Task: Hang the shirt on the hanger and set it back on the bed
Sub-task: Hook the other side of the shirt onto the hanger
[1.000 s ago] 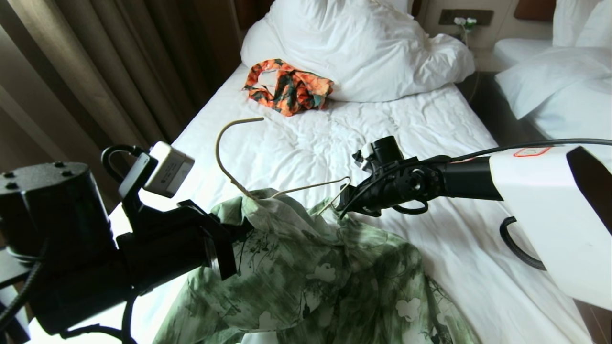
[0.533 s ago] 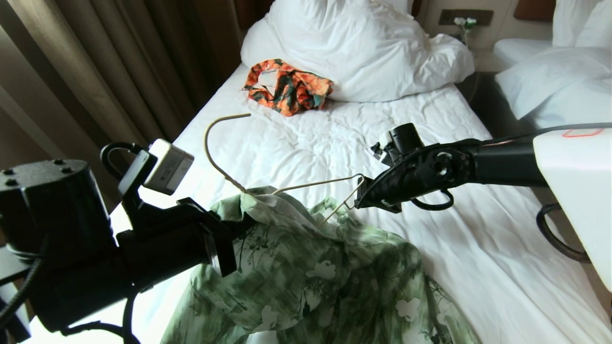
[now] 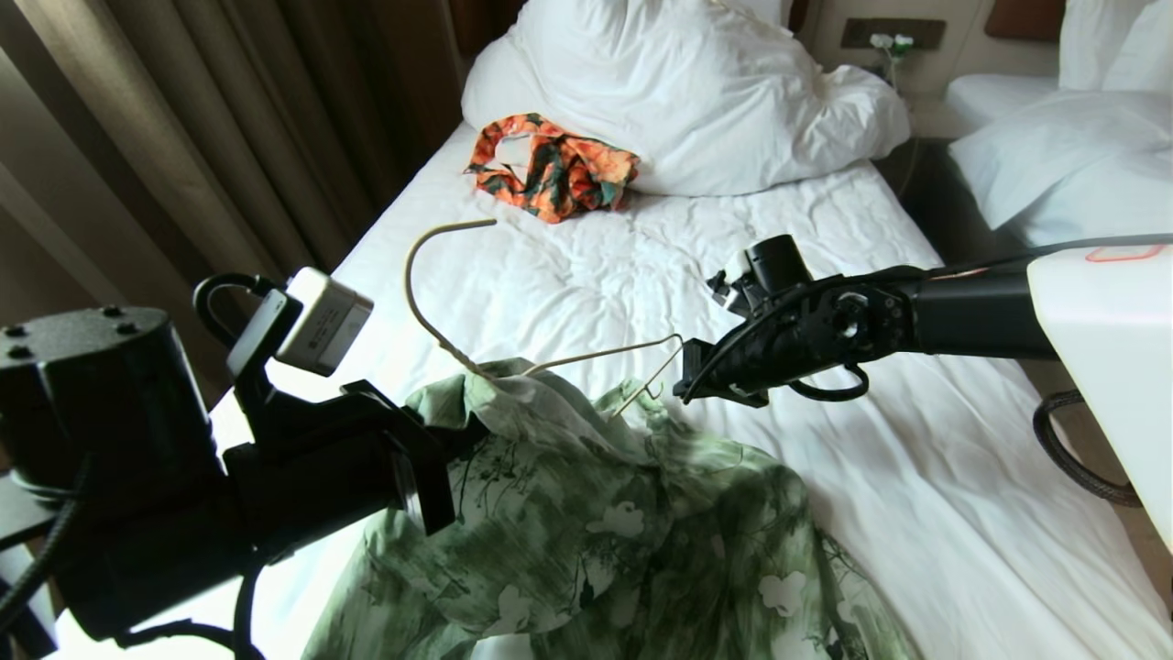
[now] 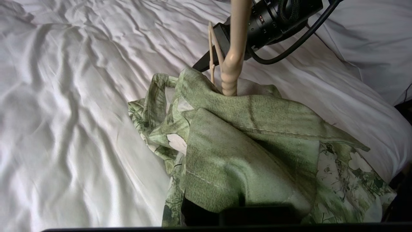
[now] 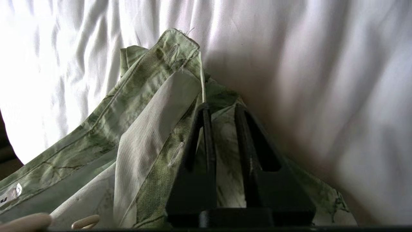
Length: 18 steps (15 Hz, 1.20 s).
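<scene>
- Shirt (image 3: 596, 513) heaped on near half of bed (image 3: 568, 266), collar end lifted off sheet.
- Hanger (image 3: 605, 353) tilted, hook up and far-left; neck buried in collar, right shoulder wire bare outside the cloth.
- Left gripper (image 3: 458, 438) pressed together on bunched collar cloth at hanger neck; whether wire is pinched too, cannot tell.
- Right gripper (image 3: 685, 390) narrowly spread, nothing between tips, just beside hanger's right corner, cloth right below.
- Step in hand, by judgement: getting right shoulder of shirt over bare wire end.
- Keep left grip steady as anchor.
- Pinch only top layer at collar edge on right, lift up and out past wire corner, then lower.
- Avoid snagging small notch hook or dragging hanger out of collar.
- Orange garment (image 3: 550, 165) far off by pillow, no concern.
</scene>
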{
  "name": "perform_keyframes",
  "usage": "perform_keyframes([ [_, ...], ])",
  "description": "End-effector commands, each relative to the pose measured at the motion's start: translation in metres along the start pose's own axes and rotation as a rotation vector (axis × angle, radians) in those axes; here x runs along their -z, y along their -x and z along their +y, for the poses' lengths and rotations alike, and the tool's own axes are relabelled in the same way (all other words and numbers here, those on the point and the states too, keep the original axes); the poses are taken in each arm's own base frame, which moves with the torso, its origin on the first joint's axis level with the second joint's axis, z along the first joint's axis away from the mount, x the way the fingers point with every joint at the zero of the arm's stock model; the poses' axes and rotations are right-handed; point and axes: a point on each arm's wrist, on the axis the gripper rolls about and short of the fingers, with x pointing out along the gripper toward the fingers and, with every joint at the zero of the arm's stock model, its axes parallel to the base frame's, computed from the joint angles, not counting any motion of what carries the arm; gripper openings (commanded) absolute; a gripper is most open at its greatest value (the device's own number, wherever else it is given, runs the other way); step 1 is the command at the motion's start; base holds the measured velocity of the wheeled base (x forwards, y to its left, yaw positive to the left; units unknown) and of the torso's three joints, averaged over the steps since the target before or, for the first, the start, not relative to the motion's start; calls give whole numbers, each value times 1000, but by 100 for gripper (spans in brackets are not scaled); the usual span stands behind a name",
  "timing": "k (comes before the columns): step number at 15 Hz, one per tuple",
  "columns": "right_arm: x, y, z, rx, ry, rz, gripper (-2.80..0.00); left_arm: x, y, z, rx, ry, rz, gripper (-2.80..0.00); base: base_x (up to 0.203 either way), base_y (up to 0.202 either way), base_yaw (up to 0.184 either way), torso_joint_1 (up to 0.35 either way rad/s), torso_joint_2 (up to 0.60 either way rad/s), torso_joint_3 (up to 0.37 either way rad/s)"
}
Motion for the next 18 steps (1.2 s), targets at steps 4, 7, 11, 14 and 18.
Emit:
perform_keyframes([
  [4, 10, -41, -2, -29, 100, -29, 0, 2, -1, -1, 6, 2, 7, -280, 0, 0, 0, 0, 0, 0],
  [7, 14, -54, 1, -51, 116, -50, 0, 2, -2, -2, 11, 2, 7, -280, 0, 0, 0, 0, 0, 0],
  [11, 18, -61, 12, -86, 139, -69, 0, 1, -1, -2, 11, 1, 3, -280, 0, 0, 0, 0, 0, 0],
  [14, 20, -64, 12, -86, 146, -70, -280, 0, -1, -2, 13, 1, -2, -280, 0, 0, 0, 0, 0, 0],
  [18, 19, -69, 11, -88, 157, -89, -280, -1, -1, -2, 11, -1, -4, -280, 0, 0, 0, 0, 0, 0],
])
